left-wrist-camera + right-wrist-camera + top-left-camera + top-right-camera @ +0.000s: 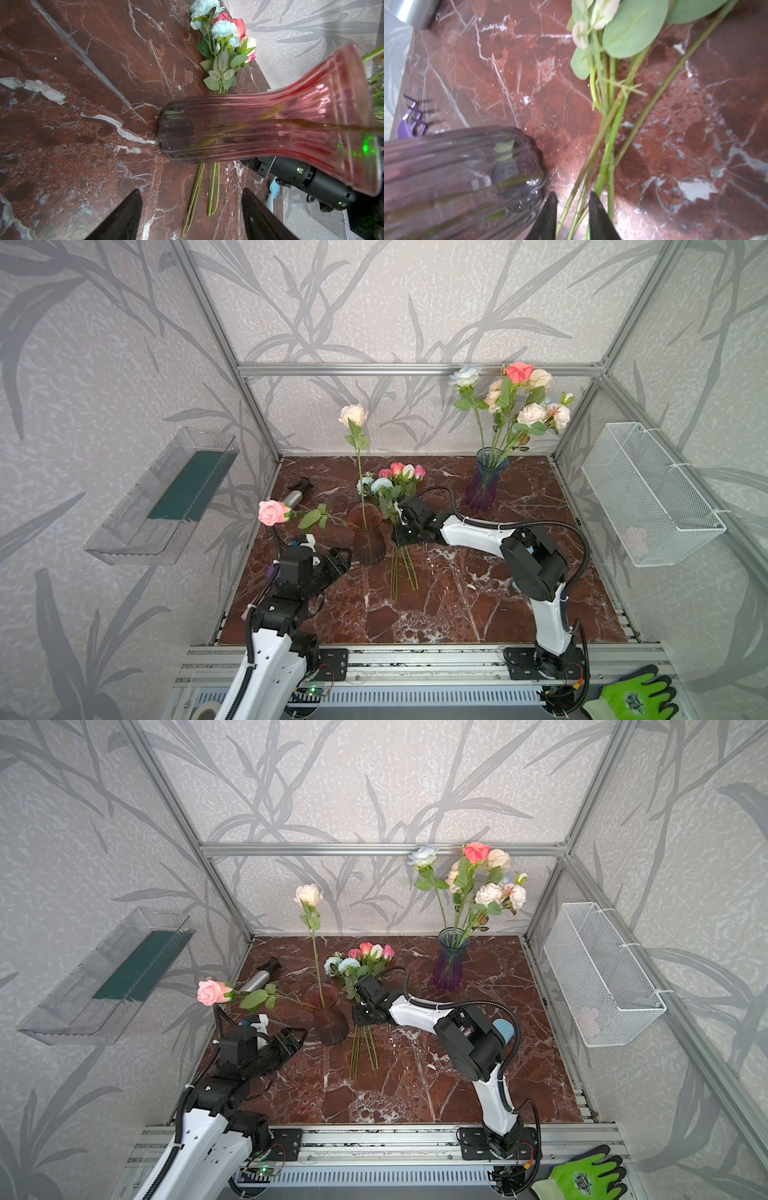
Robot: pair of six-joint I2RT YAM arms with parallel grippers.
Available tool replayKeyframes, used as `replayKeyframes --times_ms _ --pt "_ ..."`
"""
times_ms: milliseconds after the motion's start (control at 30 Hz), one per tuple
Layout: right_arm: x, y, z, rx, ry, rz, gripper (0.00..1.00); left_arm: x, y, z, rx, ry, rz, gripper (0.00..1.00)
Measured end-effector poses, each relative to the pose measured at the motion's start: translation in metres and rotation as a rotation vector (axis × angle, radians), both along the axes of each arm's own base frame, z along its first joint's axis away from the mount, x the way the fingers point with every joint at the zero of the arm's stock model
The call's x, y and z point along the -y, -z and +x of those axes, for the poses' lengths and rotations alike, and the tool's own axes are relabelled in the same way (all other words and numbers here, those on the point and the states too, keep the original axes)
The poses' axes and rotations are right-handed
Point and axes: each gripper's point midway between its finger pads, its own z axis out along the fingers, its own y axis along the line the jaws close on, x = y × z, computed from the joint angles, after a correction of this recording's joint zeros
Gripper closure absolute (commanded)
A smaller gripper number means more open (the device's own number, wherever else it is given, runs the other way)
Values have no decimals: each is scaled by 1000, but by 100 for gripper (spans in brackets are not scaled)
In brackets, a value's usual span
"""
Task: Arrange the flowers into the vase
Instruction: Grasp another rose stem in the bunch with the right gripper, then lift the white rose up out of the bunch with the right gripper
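A reddish glass vase (pixel 368 539) (pixel 326 1019) (pixel 249 133) (pixel 456 176) stands left of centre. It holds an upright cream rose (pixel 353 415) and a pink rose (pixel 272 512) leaning left. A bunch of flowers (pixel 395 485) (pixel 357 965) (pixel 220 41) lies on the table just right of it, heads to the back. My right gripper (pixel 402 545) (pixel 361 1021) (pixel 572 193) hangs low over their stems (pixel 610 124), slightly open, with thin stems in the gap between its jaws. My left gripper (pixel 338 562) (pixel 293 1040) (pixel 191 190) stands wide open and empty, left of the vase's base.
A blue-purple vase (pixel 486 481) (pixel 451 961) with several flowers stands at the back right. A silver bottle with a black top (pixel 296 493) lies at the back left. A clear tray (pixel 166 497) and a wire basket (pixel 648 493) hang on the side walls. A green glove (pixel 636 697) lies on the front rail.
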Motion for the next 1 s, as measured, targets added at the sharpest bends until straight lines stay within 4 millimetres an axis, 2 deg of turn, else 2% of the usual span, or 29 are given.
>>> replayKeyframes --times_ms 133,300,367,433,567,733,1000 --pt "-2 9 9 -22 12 18 73 0 0 0 0 0 0 24" --pt "-3 25 8 -62 8 21 75 0 0 0 3 -1 1 23" --pt "-4 26 9 -67 7 24 77 0 -1 0 6 -1 0 23" --pt "-4 27 9 -69 9 25 86 0 -1 0 6 -1 0 23" --pt "-2 26 10 -67 20 29 86 -1 0 -1 4 -4 3 23" --pt "7 13 3 -52 21 31 87 -2 0 -1 4 -5 7 23" --pt "18 -15 -3 -2 27 76 95 -1 2 0 -5 -5 7 23"
